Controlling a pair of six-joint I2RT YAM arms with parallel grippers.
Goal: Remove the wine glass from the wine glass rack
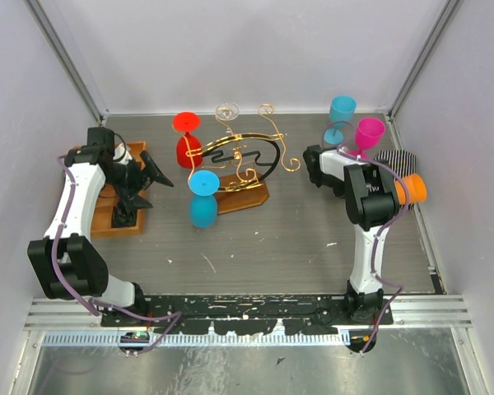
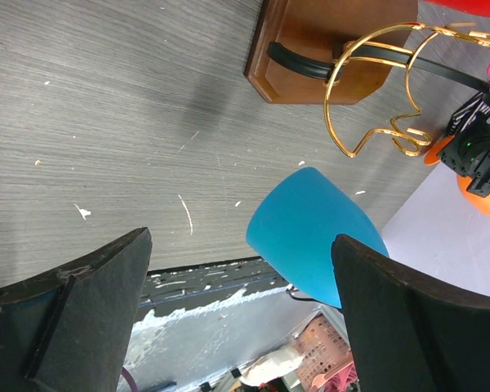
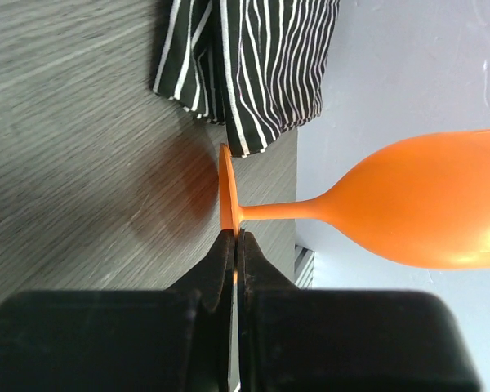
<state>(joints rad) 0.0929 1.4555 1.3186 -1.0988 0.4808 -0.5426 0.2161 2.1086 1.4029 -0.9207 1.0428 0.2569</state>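
The wine glass rack (image 1: 245,169), gold wire with a black curved bar on a brown wooden base, stands mid-table. A red glass (image 1: 187,140), a blue glass (image 1: 203,204) and a clear glass (image 1: 226,111) hang on it. My left gripper (image 1: 148,179) is open and empty, left of the blue glass and apart from it. In the left wrist view the blue bowl (image 2: 310,233) shows beyond the open gripper (image 2: 241,273), below the rack base (image 2: 327,49). My right gripper (image 3: 235,241) is shut on the foot of an orange glass (image 3: 425,212), held sideways at the right (image 1: 412,189).
An orange-brown tray (image 1: 115,218) lies under my left arm at the far left. A cyan glass (image 1: 342,111) and a magenta glass (image 1: 369,132) stand at the back right. A black-and-white striped cloth (image 3: 245,65) lies by the right wall.
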